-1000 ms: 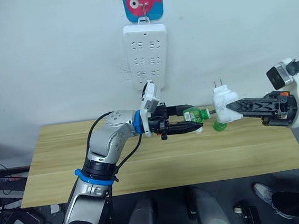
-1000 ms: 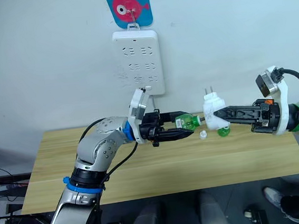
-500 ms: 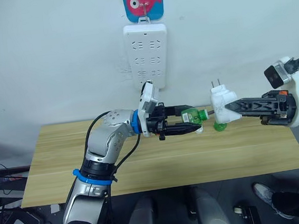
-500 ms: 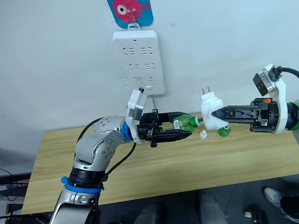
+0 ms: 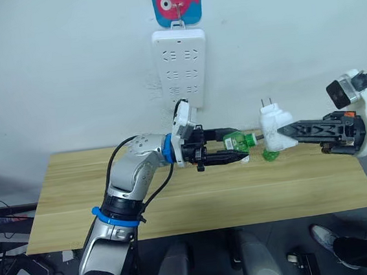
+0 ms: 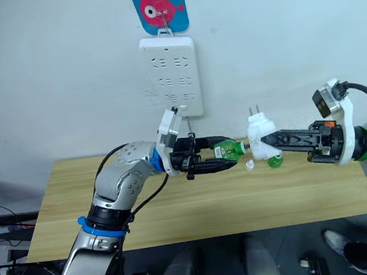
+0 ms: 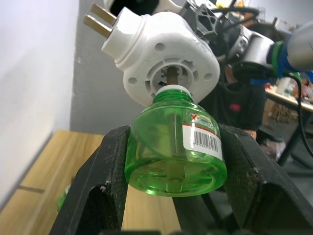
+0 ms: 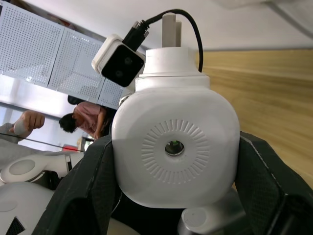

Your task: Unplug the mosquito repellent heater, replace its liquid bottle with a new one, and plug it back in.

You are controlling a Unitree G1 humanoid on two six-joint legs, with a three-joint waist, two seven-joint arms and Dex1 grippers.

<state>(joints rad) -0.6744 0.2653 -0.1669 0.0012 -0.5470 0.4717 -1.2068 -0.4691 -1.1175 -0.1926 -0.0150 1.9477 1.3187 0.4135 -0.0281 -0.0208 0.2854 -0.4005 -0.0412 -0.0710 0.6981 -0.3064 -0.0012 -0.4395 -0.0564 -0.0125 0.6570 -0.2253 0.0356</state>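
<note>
Both arms are raised above the counter (image 5: 196,201), near the middle of its far edge, and meet nose to nose. The left end effector (image 7: 171,196) is clamped on the green liquid bottle (image 7: 175,144), neck pointing toward the right arm. The right end effector (image 8: 171,196) is clamped on the mosquito repellent heater (image 5: 275,128), prongs up, with its socket facing the bottle. In the left wrist view the bottle's neck sits right at the socket mouth, its long axis nearly in line with the opening. Judging from this, the coming move is a straight pull apart along that shared axis; a small tilt could jam the wick. A second green bottle (image 5: 269,154) lies on the counter just below the heater
</note>
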